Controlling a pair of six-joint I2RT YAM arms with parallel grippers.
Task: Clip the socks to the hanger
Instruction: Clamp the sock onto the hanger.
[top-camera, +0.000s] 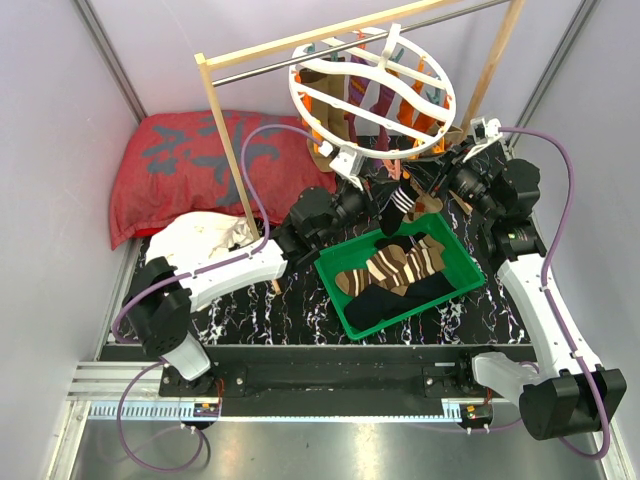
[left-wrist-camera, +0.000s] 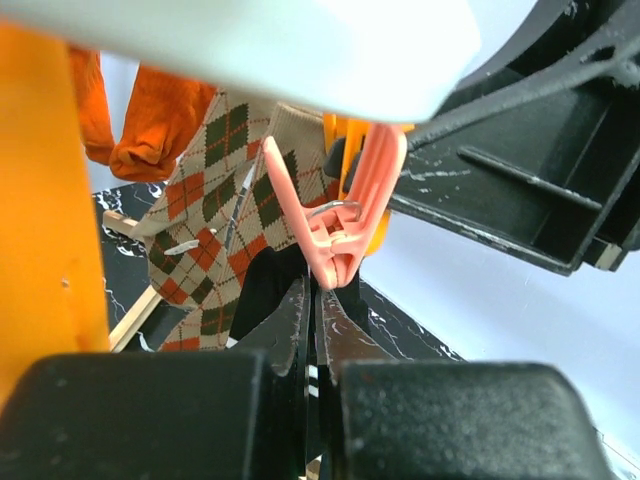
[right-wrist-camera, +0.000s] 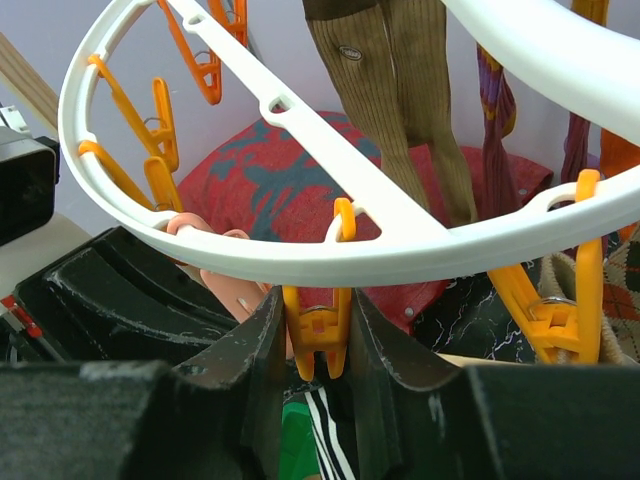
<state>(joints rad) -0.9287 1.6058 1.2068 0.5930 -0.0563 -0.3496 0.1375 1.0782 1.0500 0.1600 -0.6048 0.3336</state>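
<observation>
Pale walls close in a black marbled table (top-camera: 280, 300). At its far end stands a wooden frame (top-camera: 225, 150) with a metal rod, and the round white hanger (right-wrist-camera: 330, 262) hangs from that rod. Left of the hanger a red pillow (top-camera: 190, 165) leans in the corner, with a white cloth (top-camera: 200, 235) in front of it. Below the hanger, toward the arms, sits a green bin (top-camera: 332, 290) holding brown-and-cream socks (top-camera: 395, 265) on top of dark ones.

Both arms reach up under the hanger's near rim. The right gripper (right-wrist-camera: 318, 350) has its fingers squeezed on an orange clip (right-wrist-camera: 316, 330) that hangs from the rim. The left gripper (left-wrist-camera: 312, 300) sits just under a pink clip (left-wrist-camera: 340, 230), its fingers pressed together. I cannot tell whether any fabric is caught between them.

An argyle sock (left-wrist-camera: 200, 200) and an orange sock (left-wrist-camera: 150, 120) already hang from the hanger. A black-and-white sock (top-camera: 402, 203) dangles between the two grippers, just under the rim.
</observation>
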